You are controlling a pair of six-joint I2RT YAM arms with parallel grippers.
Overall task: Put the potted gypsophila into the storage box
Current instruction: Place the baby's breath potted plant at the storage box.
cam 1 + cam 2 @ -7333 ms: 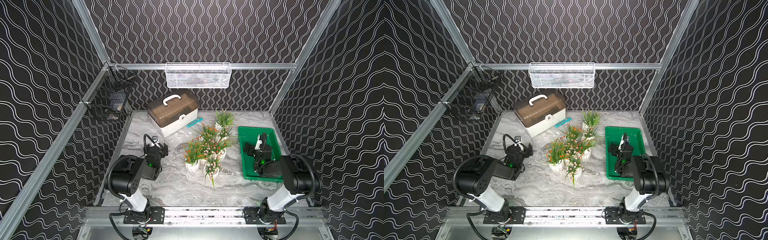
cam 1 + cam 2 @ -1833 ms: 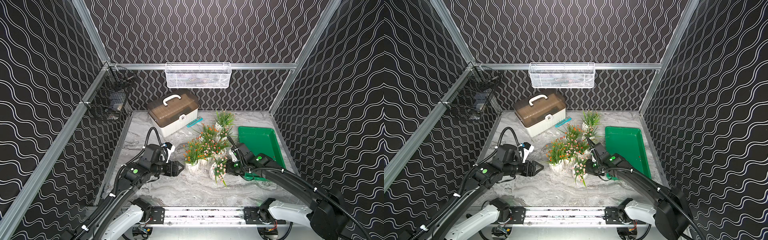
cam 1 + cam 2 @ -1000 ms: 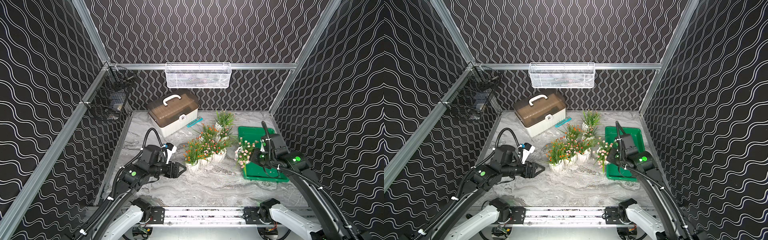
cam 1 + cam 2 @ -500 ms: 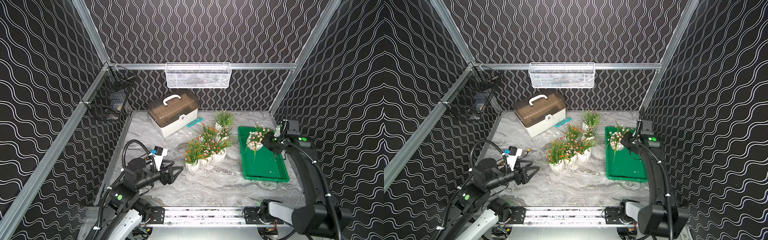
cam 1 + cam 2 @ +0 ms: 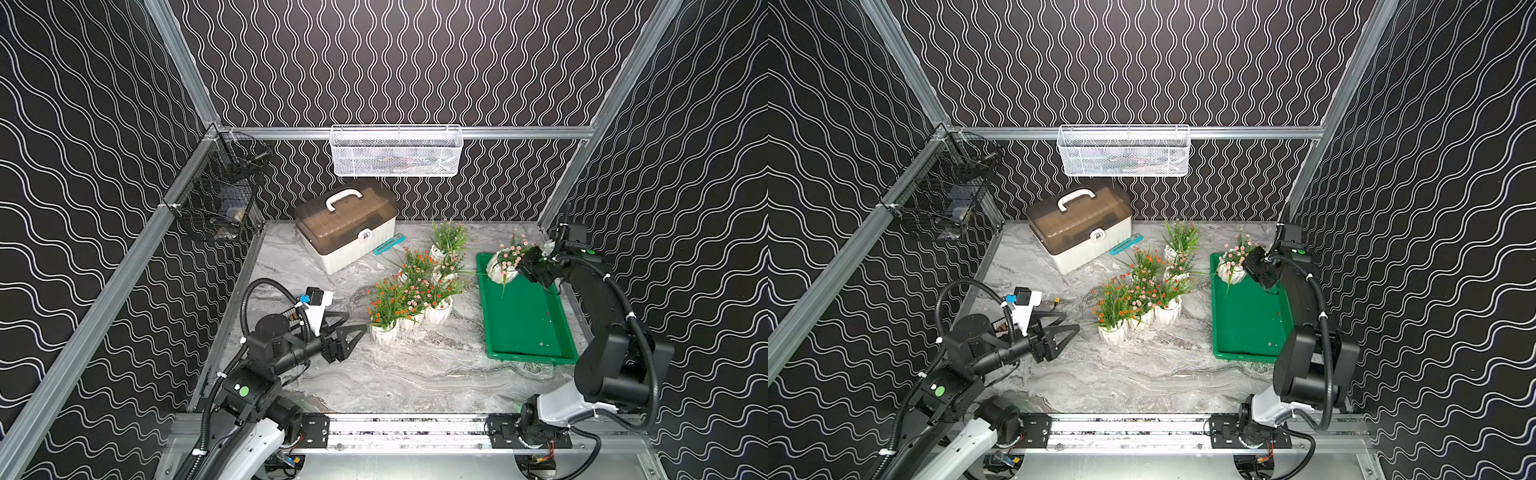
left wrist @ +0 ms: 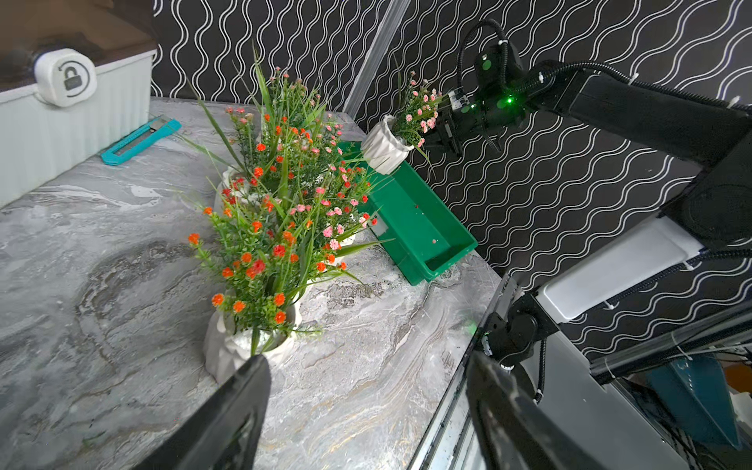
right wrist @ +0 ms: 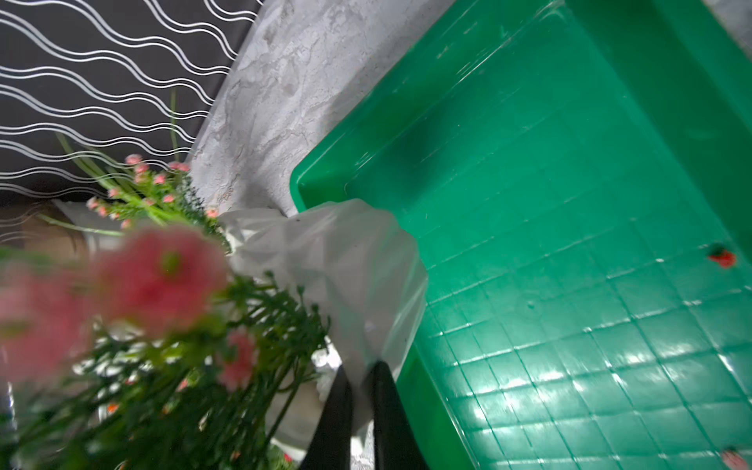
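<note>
Right pincer [image 5: 522, 268] pinches a pink-flowered pot [image 5: 498, 275] over the storage box [image 5: 528, 328]; left pincer [image 5: 357, 321] spread; case latch [image 6: 65, 77] shows open-padlock icon

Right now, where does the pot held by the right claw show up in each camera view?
Top view: pot right of centre, tilted over the far end of the green tray.
Top view: pot same spot, a little nearer centre.
Left wrist: pot above the tray's far end.
Right wrist: pot close up, rim pinched in the right claw.
Shared landmark: the green tray.
</note>
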